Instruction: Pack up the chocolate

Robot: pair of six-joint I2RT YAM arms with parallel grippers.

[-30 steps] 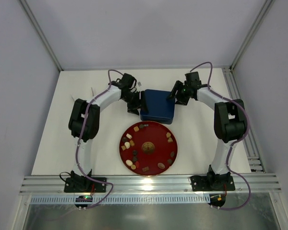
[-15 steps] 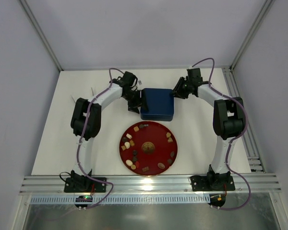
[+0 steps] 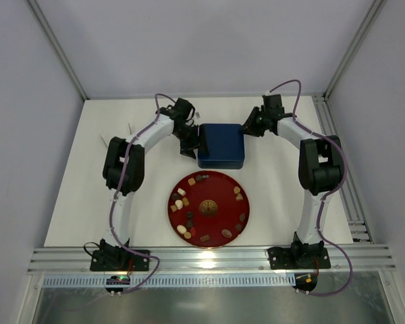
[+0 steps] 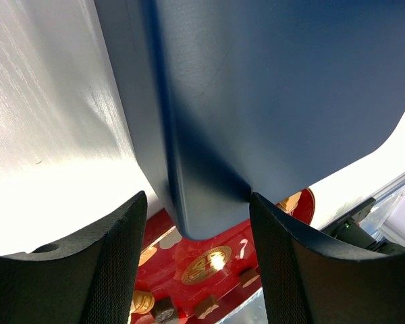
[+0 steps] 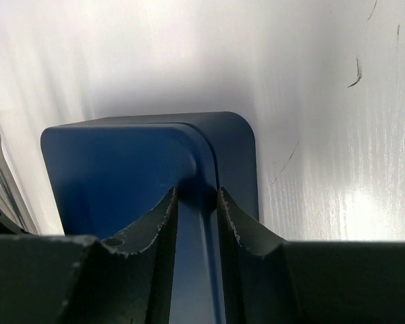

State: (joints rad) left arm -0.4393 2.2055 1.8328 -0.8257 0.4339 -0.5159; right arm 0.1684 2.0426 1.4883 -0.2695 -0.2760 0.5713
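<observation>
The chocolate (image 3: 181, 202) lies as several small brown, tan and cream pieces around the red plate (image 3: 219, 192) with its gold emblem. Behind the plate stands the dark blue tin (image 3: 221, 145), lid on. My left gripper (image 3: 192, 143) is at the tin's left side. In the left wrist view the left gripper (image 4: 196, 202) is open, straddling a corner of the tin (image 4: 256, 101), with the plate (image 4: 236, 236) and chocolate (image 4: 143, 302) beyond. My right gripper (image 3: 246, 128) is at the tin's far right corner. There the right gripper (image 5: 197, 192) is closed narrowly on the lid's edge (image 5: 121, 162).
The white table is bare past the tin's far side. Aluminium rails (image 3: 209, 256) run along the near edge and the right side. Enclosure walls stand on three sides.
The right gripper moved in to the tin's far right corner and its fingers closed onto the lid's edge. The left arm barely shifted and stayed open.
</observation>
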